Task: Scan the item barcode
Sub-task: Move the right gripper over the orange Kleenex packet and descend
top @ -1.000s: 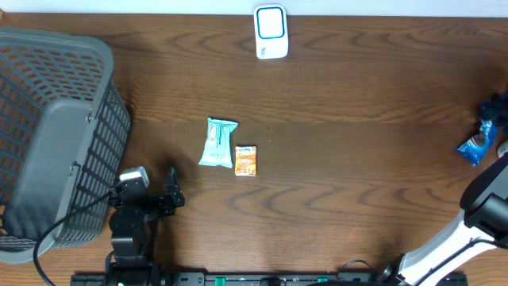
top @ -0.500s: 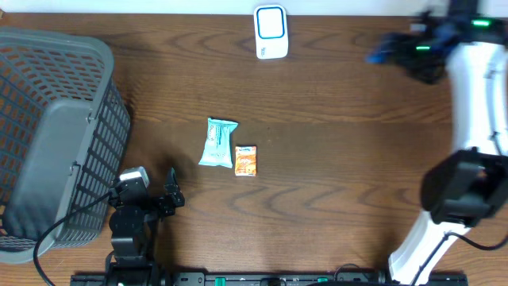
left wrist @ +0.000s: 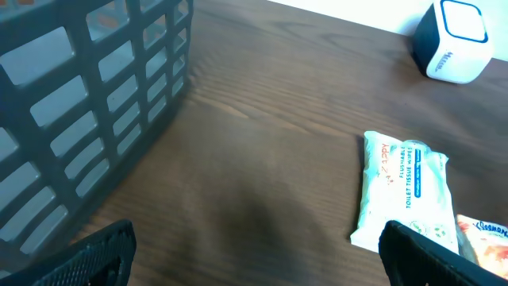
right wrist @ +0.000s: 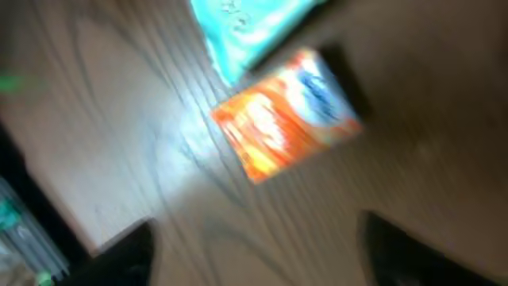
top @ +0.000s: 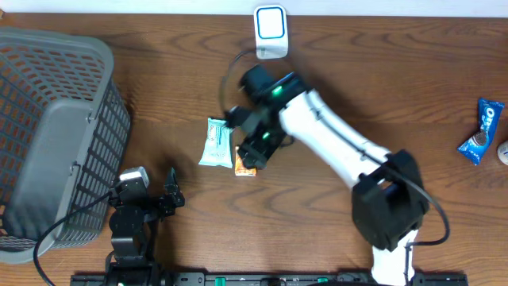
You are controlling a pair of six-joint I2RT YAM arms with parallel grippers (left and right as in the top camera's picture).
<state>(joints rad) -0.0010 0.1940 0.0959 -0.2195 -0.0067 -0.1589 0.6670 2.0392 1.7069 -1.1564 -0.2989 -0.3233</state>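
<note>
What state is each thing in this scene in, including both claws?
left claw: open, holds nothing.
right claw: open, above the orange packet, not gripping it.
orange packet: flat on the table, beside the tissue pack.
tissue pack: flat, label up.
scanner: upright at the far edge.
blue snack packet: flat at the right edge.
basket: upright, no item visible inside.

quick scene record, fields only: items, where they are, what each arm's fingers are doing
scanner: far table edge
orange packet: flat mid-table, beside tissue pack
right fingers: apart, over orange packet, holding nothing
left fingers: apart, empty, near basket
blue snack pack: right edge, beside a white round item
</note>
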